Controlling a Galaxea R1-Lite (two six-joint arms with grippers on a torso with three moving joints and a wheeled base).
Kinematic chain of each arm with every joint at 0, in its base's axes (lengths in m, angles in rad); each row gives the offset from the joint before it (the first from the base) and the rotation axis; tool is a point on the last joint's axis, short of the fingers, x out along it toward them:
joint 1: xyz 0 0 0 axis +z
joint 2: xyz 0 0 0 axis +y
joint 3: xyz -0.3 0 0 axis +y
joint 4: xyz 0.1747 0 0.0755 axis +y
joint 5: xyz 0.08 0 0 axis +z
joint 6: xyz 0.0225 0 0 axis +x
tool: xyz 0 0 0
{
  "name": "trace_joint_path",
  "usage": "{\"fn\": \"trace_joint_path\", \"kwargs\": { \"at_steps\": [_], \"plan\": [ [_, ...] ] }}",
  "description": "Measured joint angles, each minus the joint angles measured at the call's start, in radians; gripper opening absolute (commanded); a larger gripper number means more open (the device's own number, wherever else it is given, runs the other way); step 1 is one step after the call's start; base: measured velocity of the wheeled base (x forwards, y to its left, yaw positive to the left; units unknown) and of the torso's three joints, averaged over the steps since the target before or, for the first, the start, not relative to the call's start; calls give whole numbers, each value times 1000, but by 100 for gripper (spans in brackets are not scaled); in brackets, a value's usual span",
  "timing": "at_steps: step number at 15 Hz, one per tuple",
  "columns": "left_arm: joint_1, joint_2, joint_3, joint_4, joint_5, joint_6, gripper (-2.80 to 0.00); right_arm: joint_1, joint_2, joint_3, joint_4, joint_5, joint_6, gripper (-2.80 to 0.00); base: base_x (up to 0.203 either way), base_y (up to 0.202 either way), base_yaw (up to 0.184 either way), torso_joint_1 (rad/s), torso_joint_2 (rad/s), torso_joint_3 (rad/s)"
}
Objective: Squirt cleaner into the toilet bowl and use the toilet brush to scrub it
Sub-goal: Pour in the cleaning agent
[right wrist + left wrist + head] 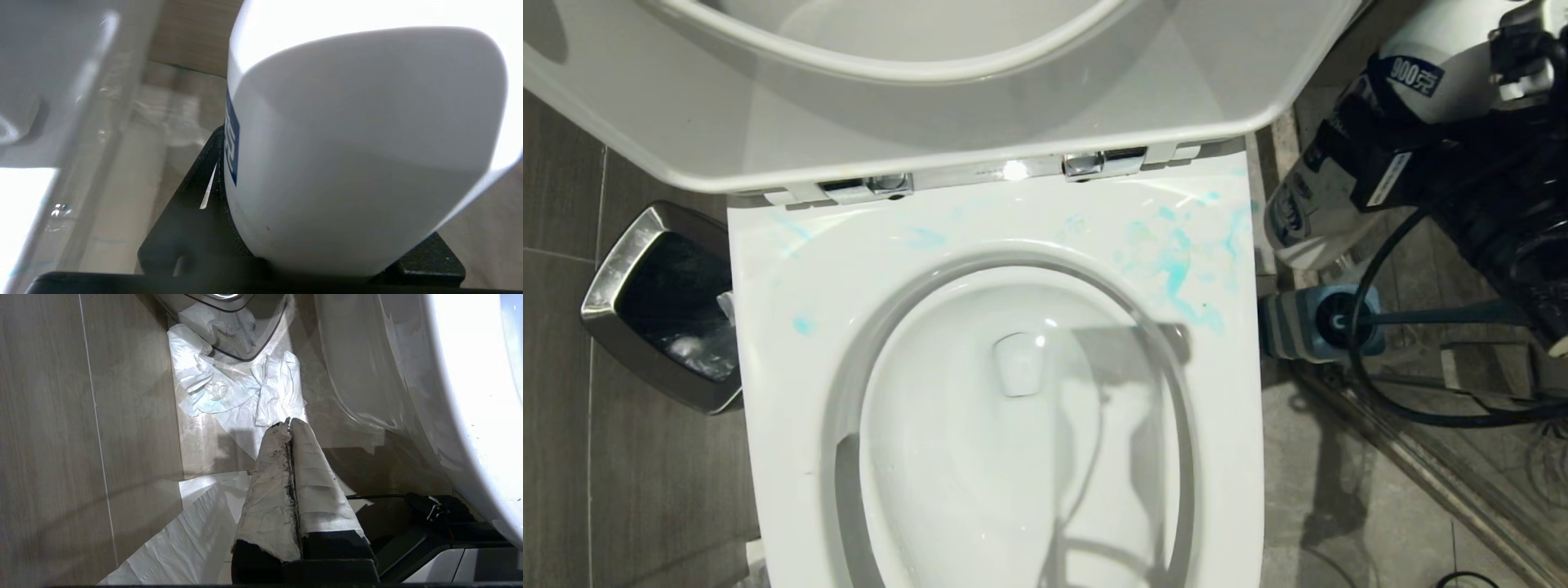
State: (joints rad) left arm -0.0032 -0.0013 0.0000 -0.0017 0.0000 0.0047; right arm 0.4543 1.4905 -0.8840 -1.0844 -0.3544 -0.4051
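Head view: the right gripper (1462, 98) pinches the cleaner (1437, 65) at far right, beside the toilet bowl (1013, 457); squeezing there could spill outside; the left gripper (289, 424) is pressed together.

The toilet bowl (1013, 425) is left open from above, while passage is narrowed on the left by the steel waste bin (658, 306) and on the right by the brush holder (1319, 322).

The left gripper (289, 424) has tapered fingers wrapped in wrinkled, smudged white tape on a black base — the right gripper (229, 228) shows matte black jaws, a black cable looping behind.
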Motion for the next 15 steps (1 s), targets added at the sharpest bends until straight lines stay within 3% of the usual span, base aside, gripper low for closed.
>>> {"fn": "trace_joint_path", "kwargs": {
  "at_steps": [4, 15],
  "plan": [
    [0, 0, 0, 0, 0, 0, -280, 71, -60, 1, 12, -146, -21, -280, 0, 0, 0, 0, 0, 0],
    [0, 0, 0, 0, 0, 0, -280, 150, -220, 152, 14, -134, -108, -280, 0, 0, 0, 0, 0, 0]
  ]
}}
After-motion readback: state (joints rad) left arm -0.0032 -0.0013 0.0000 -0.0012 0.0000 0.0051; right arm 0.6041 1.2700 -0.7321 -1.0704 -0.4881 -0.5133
